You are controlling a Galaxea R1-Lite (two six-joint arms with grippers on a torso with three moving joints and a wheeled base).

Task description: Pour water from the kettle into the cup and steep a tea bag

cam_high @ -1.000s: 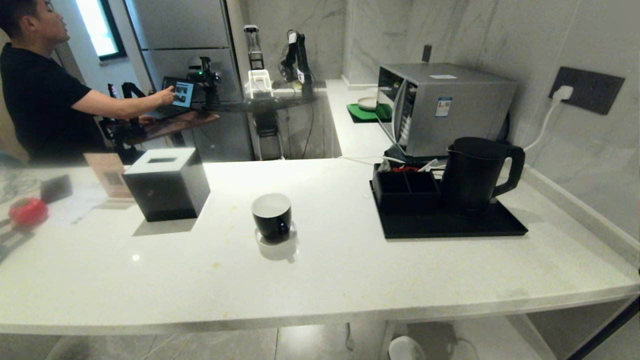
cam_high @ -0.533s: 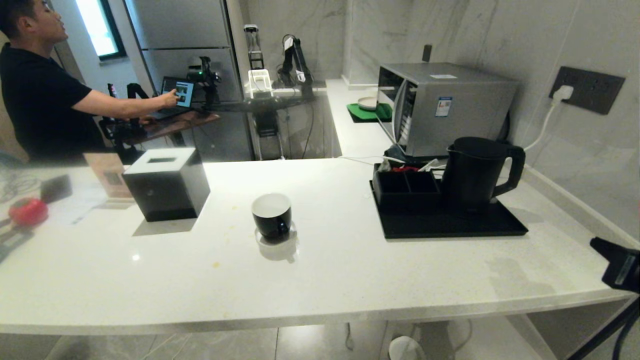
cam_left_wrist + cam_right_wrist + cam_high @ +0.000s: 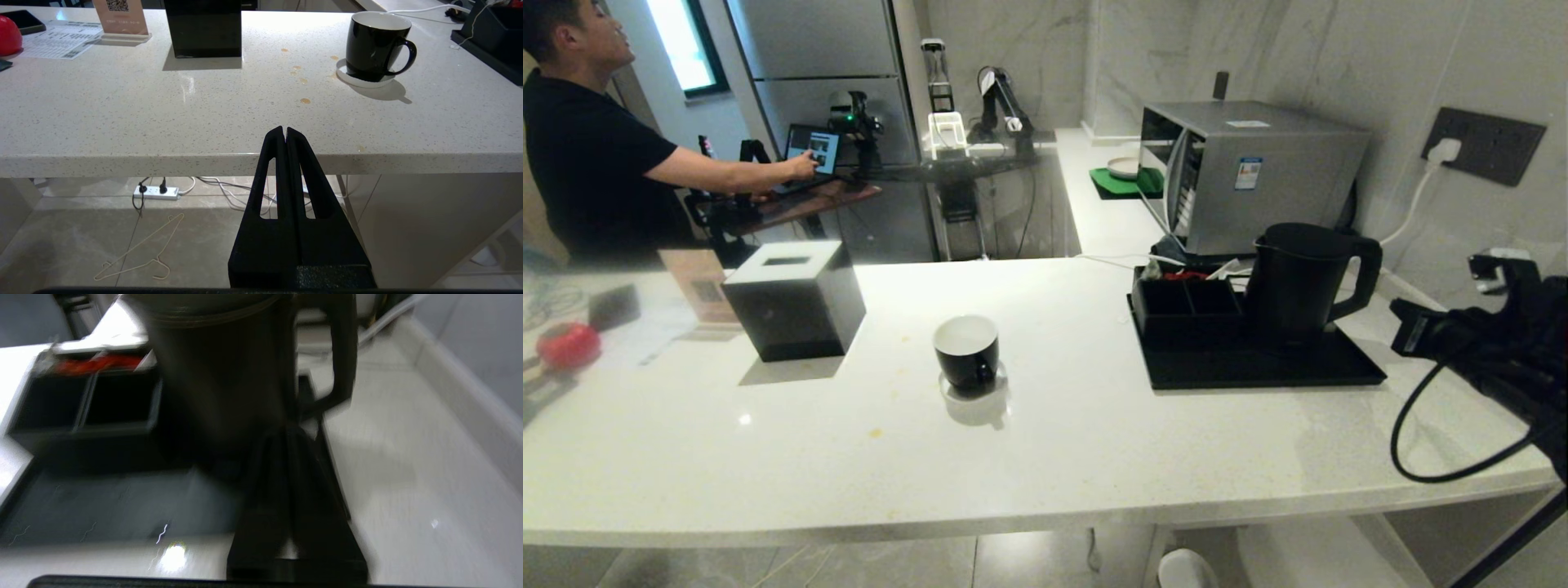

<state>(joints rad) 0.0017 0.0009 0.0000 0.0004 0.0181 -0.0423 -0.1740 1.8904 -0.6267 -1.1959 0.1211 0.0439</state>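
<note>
Rigid, likely water-heavy kettle (image 3: 1294, 282): grab its loop handle (image 3: 1357, 273). Right gripper (image 3: 288, 437) near it, jaws unclear in blur; left gripper (image 3: 284, 132) parked, jaws together.

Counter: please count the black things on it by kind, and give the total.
Kettle: 1
Cup: 1
Tray: 1
Compartment box: 1
Tissue box: 1
Phone-like slab: 1
Total: 6
</note>
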